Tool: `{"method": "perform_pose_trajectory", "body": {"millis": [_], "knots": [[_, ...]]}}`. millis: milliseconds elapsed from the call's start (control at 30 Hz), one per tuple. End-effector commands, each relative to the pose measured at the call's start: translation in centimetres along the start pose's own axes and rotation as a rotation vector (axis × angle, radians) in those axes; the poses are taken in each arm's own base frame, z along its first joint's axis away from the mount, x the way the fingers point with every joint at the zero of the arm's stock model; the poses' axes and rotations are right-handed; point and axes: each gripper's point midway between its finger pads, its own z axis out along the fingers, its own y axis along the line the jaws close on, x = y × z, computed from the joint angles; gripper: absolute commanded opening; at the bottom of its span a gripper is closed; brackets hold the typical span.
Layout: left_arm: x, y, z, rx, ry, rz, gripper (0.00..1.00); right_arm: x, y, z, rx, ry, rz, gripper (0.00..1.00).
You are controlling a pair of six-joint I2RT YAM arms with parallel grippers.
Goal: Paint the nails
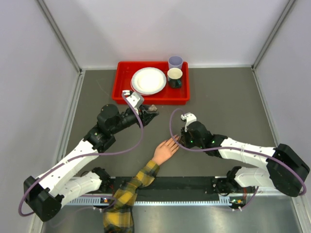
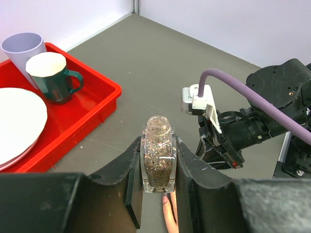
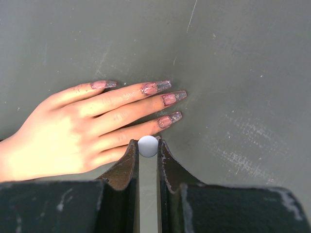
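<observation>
Left gripper [image 2: 158,145]: you're clamping the uncapped glitter bottle [image 2: 158,170] upright, probably keeping it ready for dipping.
Right gripper [image 3: 146,143]: it's pinching a white knob [image 3: 147,146], likely the brush, and hovering over the lowest finger, hiding that nail.
Nails [image 3: 169,98]: lying on the mannequin hand [image 3: 73,131], which is resting flat with fingers close together, and already showing pinkish glitter.
Surface: the grey table [image 3: 243,73] is showing scuffs. The red tray [image 1: 150,100] is sitting at the far side, with pale walls enclosing it all.

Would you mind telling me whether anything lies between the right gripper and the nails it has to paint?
Nothing visible does. The right gripper, shut on a white cap, hangs right at the fingers of the hand, and four nails lie uncovered just beyond it. One fingertip is hidden behind the cap.
</observation>
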Motion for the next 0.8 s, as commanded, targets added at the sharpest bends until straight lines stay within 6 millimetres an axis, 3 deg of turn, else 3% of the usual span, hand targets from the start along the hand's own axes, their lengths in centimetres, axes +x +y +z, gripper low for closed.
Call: {"method": "perform_pose_trajectory", "body": {"millis": [0, 767], "knots": [[-2.28, -0.34, -0.14, 0.018, -0.078, 0.020, 0.00, -2.23, 0.78, 0.03, -0.027, -0.059, 0.022, 0.00], [-2.23, -0.25, -0.42, 0.014, -0.079, 0.021, 0.00, -2.87, 0.15, 0.64, 0.018, -0.075, 0.033, 0.00]]}}
